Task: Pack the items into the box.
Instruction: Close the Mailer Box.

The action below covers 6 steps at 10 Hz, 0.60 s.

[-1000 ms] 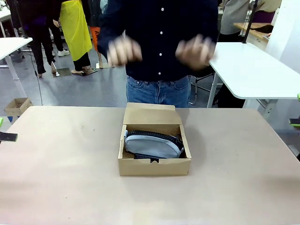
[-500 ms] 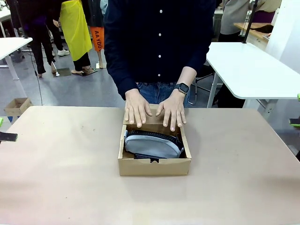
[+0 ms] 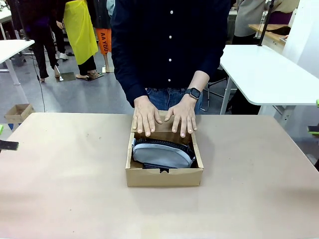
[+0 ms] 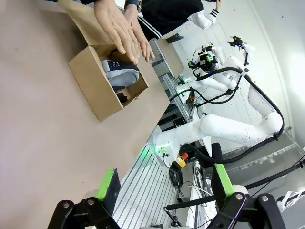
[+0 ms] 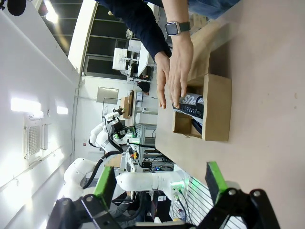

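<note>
— How many of each?

— One box [image 3: 164, 177], brown cardboard, with one lid flap [image 4: 81, 16]. One shoe [image 3: 162, 154], light grey with a dark upper. Two hands, both of the same person. Two grippers.

— And inside the box?

— Just the shoe, lying flat and filling most of it. Also something dark [image 3: 155, 168] wedged at the near wall under the shoe. Too little on show to name it.

— Where on the tabletop [image 3: 65, 179]?

— Dead centre, lid flap folded back toward 12 o'clock.

— Relative to the grippers?

— Left gripper [image 4: 164, 180]: spread as wide as possible, holding nothing, box up at 1 o'clock and well apart. Right gripper [image 5: 160, 177]: likewise wide apart and empty, box at 11 o'clock, also well apart. Only bare tabletop between each gripper and the box.

— Anything in the way?

— Both hands, held in the air above the lid flap at the box's 12 o'clock edge. Hand with the watch [image 3: 183, 117] toward 1 o'clock, other hand [image 3: 146, 115] toward 11 o'clock, side by side, fingertips reaching over the far rim just above the shoe.

— Around the scene?

— Small cardboard box [image 3: 18, 112] on the floor off at 10 o'clock. White table [image 3: 269, 74] at 2 o'clock. Someone in a yellow apron [image 3: 79, 30] well back at 11 o'clock.
</note>
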Tool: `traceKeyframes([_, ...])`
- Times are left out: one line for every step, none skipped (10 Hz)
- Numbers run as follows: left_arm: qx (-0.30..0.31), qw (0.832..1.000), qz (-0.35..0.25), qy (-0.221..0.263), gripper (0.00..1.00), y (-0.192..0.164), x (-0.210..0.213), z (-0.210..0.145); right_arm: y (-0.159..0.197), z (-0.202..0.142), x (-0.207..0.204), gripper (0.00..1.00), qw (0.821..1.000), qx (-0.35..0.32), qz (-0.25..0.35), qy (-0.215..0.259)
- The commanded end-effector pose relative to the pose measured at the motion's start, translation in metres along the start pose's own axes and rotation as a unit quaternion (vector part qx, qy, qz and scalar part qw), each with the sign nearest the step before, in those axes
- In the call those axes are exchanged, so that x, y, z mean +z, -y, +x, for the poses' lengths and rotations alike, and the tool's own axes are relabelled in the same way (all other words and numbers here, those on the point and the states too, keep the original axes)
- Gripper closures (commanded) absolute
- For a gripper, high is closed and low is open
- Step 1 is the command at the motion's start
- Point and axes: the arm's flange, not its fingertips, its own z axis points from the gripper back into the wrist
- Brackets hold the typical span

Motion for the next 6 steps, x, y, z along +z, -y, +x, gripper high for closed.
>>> traceKeyframes([0.000, 1.000, 0.000, 0.000, 0.00, 0.000, 0.000, 0.000, 0.000, 0.000, 0.000, 0.00, 1.000, 0.000, 0.000, 0.000])
traceKeyframes([-0.005, 0.999, -0.023, 0.026, 0.00, -0.004, -0.032, 0.006, 0.007, 0.013, -0.037, 0.00, 0.999, 0.021, -0.034, -0.010])
traceKeyframes([-0.006, 0.999, -0.036, 0.026, 0.00, -0.013, -0.067, 0.016, 0.017, 0.026, -0.070, 0.00, 0.996, 0.053, -0.070, 0.012])
traceKeyframes([0.001, 0.999, -0.024, 0.035, 0.00, -0.026, -0.094, 0.027, 0.030, 0.038, -0.101, 0.00, 0.995, 0.068, -0.074, -0.018])
traceKeyframes([0.027, 0.998, -0.056, 0.020, 0.00, -0.041, -0.124, 0.040, 0.048, 0.049, -0.133, 0.00, 0.993, 0.078, -0.090, -0.011])
traceKeyframes([0.043, 0.997, -0.049, 0.029, 0.00, -0.056, -0.147, 0.051, 0.062, 0.054, -0.165, 0.00, 0.990, 0.102, -0.094, -0.002])
